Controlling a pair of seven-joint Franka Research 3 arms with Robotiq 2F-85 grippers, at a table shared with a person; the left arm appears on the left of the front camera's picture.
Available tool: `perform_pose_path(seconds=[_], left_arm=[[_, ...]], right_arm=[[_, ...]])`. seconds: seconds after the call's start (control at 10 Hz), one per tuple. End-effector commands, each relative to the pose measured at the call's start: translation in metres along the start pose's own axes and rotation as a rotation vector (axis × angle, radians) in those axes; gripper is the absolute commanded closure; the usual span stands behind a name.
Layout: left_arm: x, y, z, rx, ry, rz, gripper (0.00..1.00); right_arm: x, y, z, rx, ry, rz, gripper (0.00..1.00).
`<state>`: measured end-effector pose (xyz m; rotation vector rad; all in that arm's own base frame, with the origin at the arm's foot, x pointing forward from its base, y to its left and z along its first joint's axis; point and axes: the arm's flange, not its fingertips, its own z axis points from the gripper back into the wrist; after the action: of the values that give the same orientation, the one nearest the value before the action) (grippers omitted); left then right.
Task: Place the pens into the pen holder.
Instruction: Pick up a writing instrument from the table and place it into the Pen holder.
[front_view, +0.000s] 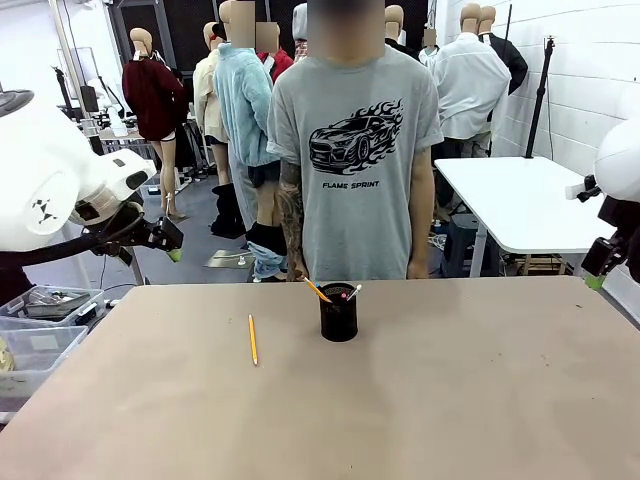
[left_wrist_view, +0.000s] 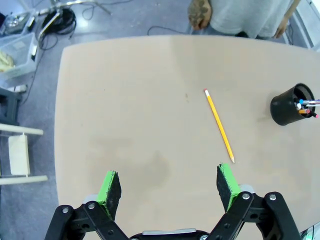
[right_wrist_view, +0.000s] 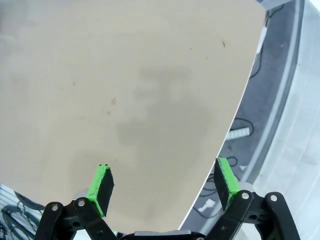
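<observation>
A black mesh pen holder (front_view: 338, 312) stands near the table's far edge in front of the person, with several pens sticking out of its top. One yellow pencil (front_view: 253, 339) lies flat on the table to the holder's left. In the left wrist view the pencil (left_wrist_view: 219, 126) lies diagonally ahead of the right finger, and the pen holder (left_wrist_view: 291, 105) is at the far right. My left gripper (left_wrist_view: 170, 180) is open and holds nothing, raised off the table's left side (front_view: 170, 240). My right gripper (right_wrist_view: 162, 177) is open and holds nothing, raised at the right edge (front_view: 600, 265).
The person (front_view: 350, 150) stands at the far side, one hand (left_wrist_view: 200, 12) hanging by the table edge. Clear plastic bins (front_view: 40, 330) sit off the table's left side. A white table (front_view: 520, 200) stands behind on the right. The table's edge (right_wrist_view: 240, 100) runs under my right gripper.
</observation>
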<state>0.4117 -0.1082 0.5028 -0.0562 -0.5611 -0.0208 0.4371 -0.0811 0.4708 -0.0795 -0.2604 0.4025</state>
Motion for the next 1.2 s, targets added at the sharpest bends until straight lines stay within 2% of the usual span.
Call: perform_pose_path(seconds=[0.0,0.1,0.2,0.5,0.6,1.1], left_arm=[[0.008,-0.035,-0.039,0.080,0.103,-0.019,0.00],[0.020,-0.053,-0.067,0.066,0.188,0.029,0.00],[0.025,-0.069,-0.089,0.075,0.224,0.053,0.00],[0.015,-0.114,-0.161,0.118,0.355,0.151,0.00],[0.011,-0.120,-0.188,0.111,0.350,0.206,0.00],[-0.004,-0.123,-0.200,0.098,0.392,0.186,0.00]], right_arm=[[0.001,0.002,-0.001,-0.015,0.013,-0.011,0.00],[0.001,0.002,-0.001,-0.015,0.013,-0.011,0.00],[0.001,0.002,-0.001,-0.015,0.013,-0.011,0.00],[0.001,0.002,-0.001,-0.015,0.013,-0.011,0.00],[0.001,0.002,-0.001,-0.015,0.013,-0.011,0.00],[0.001,0.002,-0.001,-0.015,0.013,-0.011,0.00]])
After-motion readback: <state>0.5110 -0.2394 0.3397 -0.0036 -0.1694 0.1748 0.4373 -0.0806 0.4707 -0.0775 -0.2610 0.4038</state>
